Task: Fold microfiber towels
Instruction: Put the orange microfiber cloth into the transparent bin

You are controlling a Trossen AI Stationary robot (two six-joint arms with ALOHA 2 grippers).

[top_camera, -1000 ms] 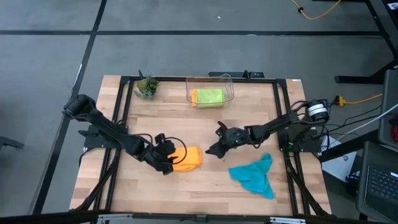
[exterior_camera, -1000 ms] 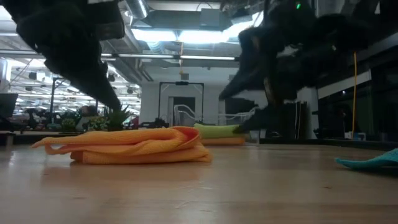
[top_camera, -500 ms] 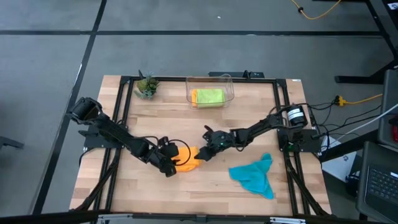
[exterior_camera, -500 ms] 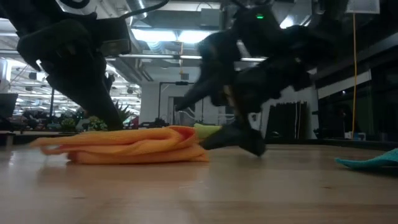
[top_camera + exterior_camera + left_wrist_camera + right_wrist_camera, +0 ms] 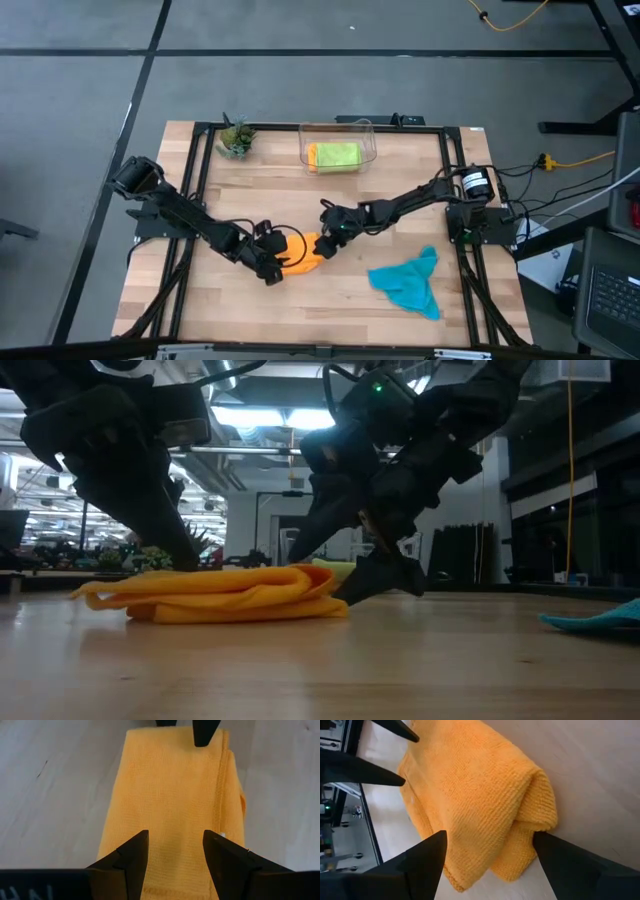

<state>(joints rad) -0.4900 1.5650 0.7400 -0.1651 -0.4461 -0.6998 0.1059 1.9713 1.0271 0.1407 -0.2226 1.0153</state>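
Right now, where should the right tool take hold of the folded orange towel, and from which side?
Probably the rounded fold at the right end of the folded orange towel, approached from the right, low along the table. There the layers bulge into a thick roll, and the open right tool already straddles it. The open left tool covers the opposite end, so that side is taken.

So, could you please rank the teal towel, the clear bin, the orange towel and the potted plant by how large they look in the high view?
1. Clear bin.
2. Teal towel, spread loosely.
3. Orange towel, though both hands cover part of it, so this is unsure.
4. Potted plant, plainly smallest.
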